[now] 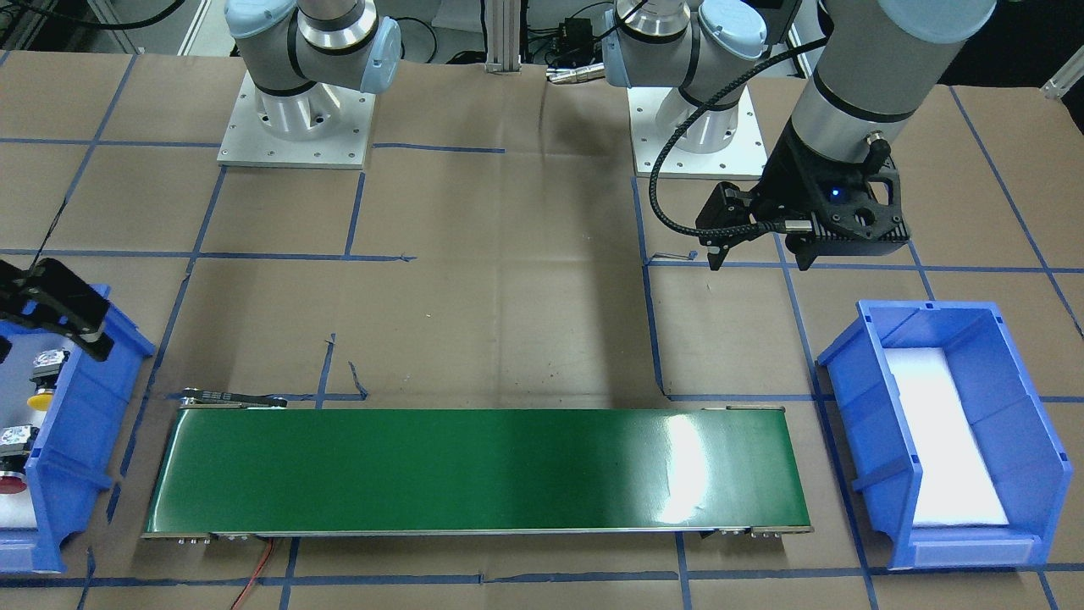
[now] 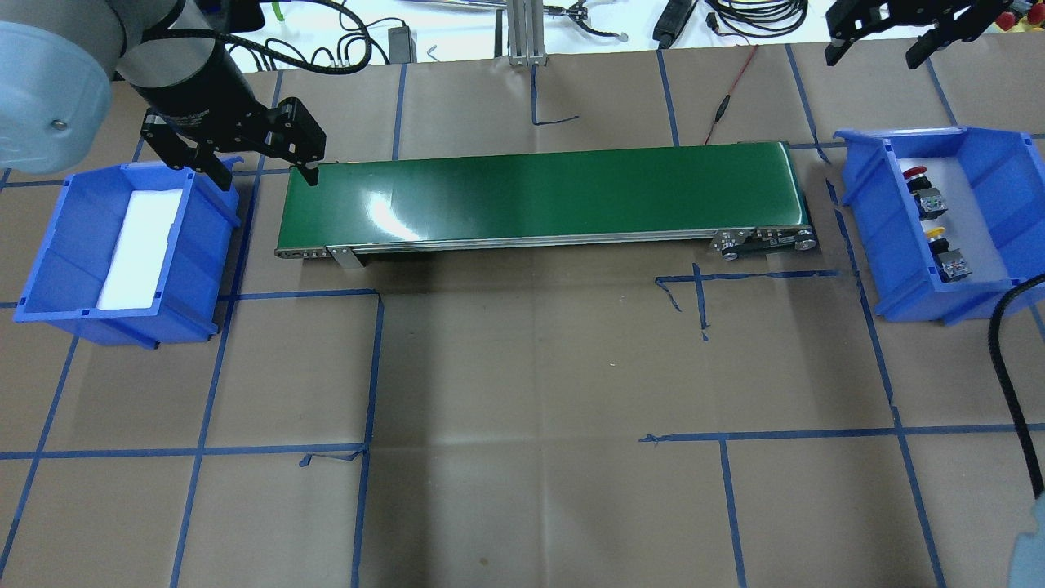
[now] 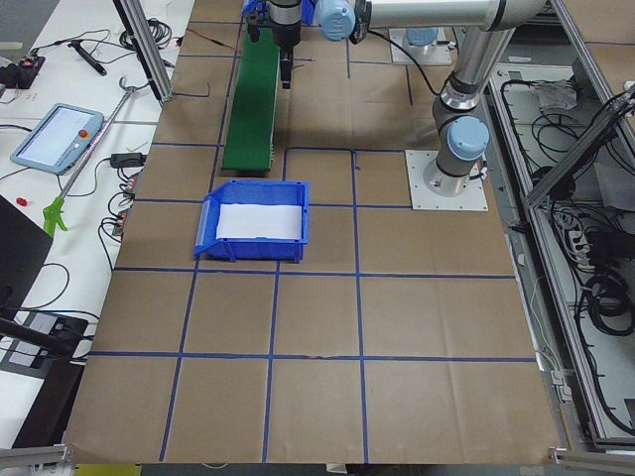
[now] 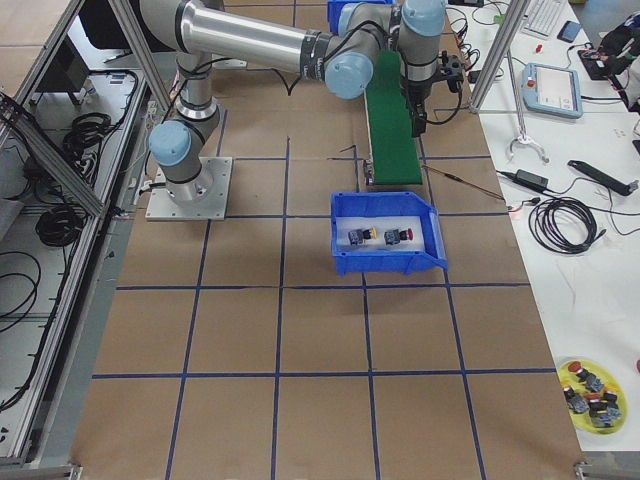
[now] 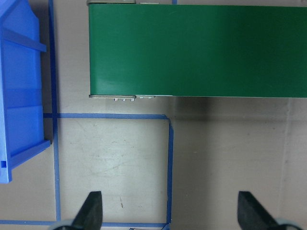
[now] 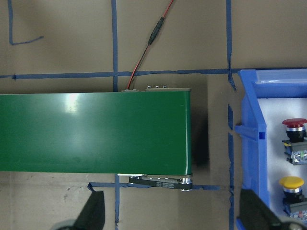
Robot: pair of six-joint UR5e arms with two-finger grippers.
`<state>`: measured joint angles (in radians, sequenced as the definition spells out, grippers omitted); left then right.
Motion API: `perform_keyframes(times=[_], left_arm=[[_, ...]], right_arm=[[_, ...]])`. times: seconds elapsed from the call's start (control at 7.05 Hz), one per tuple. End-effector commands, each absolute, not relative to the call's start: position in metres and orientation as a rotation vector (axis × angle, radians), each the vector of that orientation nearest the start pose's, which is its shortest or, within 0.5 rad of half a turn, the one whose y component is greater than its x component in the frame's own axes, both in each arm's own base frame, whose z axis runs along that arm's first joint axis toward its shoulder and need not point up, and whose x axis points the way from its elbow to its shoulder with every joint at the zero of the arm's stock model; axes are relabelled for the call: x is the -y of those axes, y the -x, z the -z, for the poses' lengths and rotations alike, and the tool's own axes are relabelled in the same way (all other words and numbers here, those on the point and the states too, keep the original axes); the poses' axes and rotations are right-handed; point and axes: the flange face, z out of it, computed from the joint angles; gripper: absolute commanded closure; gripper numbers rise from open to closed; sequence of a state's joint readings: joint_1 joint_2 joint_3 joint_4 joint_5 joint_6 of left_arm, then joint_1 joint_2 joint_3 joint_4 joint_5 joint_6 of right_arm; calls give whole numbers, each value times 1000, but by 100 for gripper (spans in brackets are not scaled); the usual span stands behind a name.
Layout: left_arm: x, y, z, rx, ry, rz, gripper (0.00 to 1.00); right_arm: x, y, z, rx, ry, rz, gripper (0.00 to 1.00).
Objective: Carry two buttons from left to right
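Observation:
The red button (image 2: 918,173) and the yellow button (image 2: 936,234) lie in the blue bin (image 2: 865,196) at the overhead view's right. Both show in the right wrist view, red (image 6: 293,123) and yellow (image 6: 291,182), and in the front view, yellow (image 1: 41,398) and red (image 1: 10,485). My right gripper (image 2: 872,57) is open and empty, high beyond that bin and the conveyor's end. My left gripper (image 2: 265,171) is open and empty, high above the bare table on my arms' side of the conveyor, near its left end.
A green conveyor belt (image 2: 539,192) runs between the two bins. The left bin holds only a white liner (image 2: 139,245). A red wire (image 2: 731,98) lies beyond the belt. Blue tape lines cross the brown table cover.

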<state>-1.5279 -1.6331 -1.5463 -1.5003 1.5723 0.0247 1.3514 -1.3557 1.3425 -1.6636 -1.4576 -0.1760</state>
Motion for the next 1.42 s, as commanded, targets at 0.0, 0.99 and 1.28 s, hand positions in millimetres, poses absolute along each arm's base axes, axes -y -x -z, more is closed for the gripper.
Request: perform_keyframes(times=[0.0,0.99,1.28], left_arm=[[527,111,-475,-3138,29,50,0],[527,111,-476,-3140,31,53,0],[527,111,-476,-3140,31,53,0]], right_arm=[[541,-105,-514,-3073,-106,147,0],[492,-136,-492,-3117,-49,218,0],[491,-137,-492,-3107,-47,214,0]])
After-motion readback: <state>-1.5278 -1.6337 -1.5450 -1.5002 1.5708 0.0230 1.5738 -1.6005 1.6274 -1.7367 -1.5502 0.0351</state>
